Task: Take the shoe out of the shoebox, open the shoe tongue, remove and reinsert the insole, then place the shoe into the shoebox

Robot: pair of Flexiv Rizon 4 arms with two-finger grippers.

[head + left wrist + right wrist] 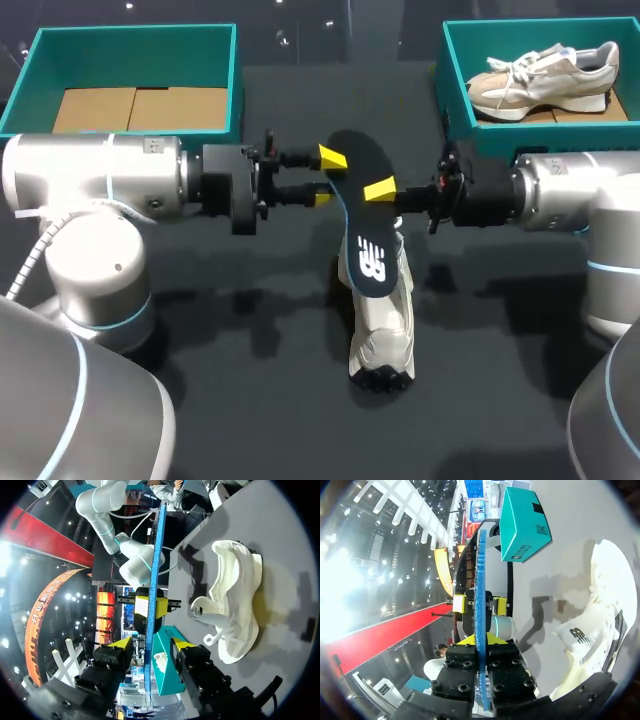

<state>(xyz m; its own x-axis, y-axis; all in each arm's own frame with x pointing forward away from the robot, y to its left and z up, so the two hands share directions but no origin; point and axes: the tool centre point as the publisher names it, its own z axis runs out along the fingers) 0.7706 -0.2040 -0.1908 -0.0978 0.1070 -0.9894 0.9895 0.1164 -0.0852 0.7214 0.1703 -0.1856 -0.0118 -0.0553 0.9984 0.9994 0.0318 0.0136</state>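
Step in hand, judging by the layout: passing or steadying the insole [362,215] ahead of feeding it back into the shoe [385,325]. To do it well: bring the left gripper [151,644] together gently on the flat faces rather than the thin edge. Let go with the right only after a firm two-sided hold. Keep the insole level, printed face up, then tip one end down toward the shoe's opening and slide it in without shoving the shoe across the table [240,400]. Likely trouble: flexing or flicking of the soft insole, or snagging on tongue or laces. Right gripper [480,641]: closed tight, both yellow-tipped fingers pinching the insole from two sides, plain in the right wrist view with the insole seen edge-on. Left gripper: about half open, one finger on either side of the insole's edge, gripping nothing, no clear contact on either side. Insole: aloft between the two grippers over the middle of the table, held at the end away from its printed mark, the marked end hanging over the shoe. Shoe: white, lying on the dark table just below. Left shoebox [236,70] and right shoebox [447,70]: teal, at the far corners, well apart from the shoe, with a second shoe [545,75] in the right one.
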